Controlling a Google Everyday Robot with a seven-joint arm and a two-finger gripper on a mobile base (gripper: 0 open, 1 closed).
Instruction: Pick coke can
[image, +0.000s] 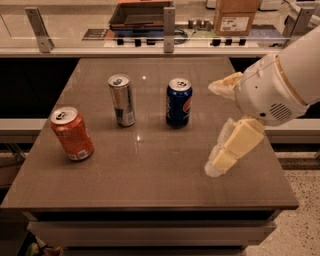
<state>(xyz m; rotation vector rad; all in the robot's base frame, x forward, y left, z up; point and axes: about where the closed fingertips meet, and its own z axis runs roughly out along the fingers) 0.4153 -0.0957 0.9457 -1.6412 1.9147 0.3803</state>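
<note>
Gripper (214, 129) at 3 o'clock over the table (150, 175), fingers spread apart. Lower finger soft-edged, tip outline unclear. Arm (287, 75) runs out of frame at 2 o'clock; the rest is unseen. Cardboard box (235, 17) at 1 o'clock cut by top edge, label print too small to read. Dark tray (142, 15) at 12 o'clock also clipped at top. Small items (198, 23) between tray and box: cannot identify. Coke can (73, 134) at 9 o'clock: white patch text illegible. Clutter (42, 247) at 7 o'clock under table, in shadow, unidentifiable.
</note>
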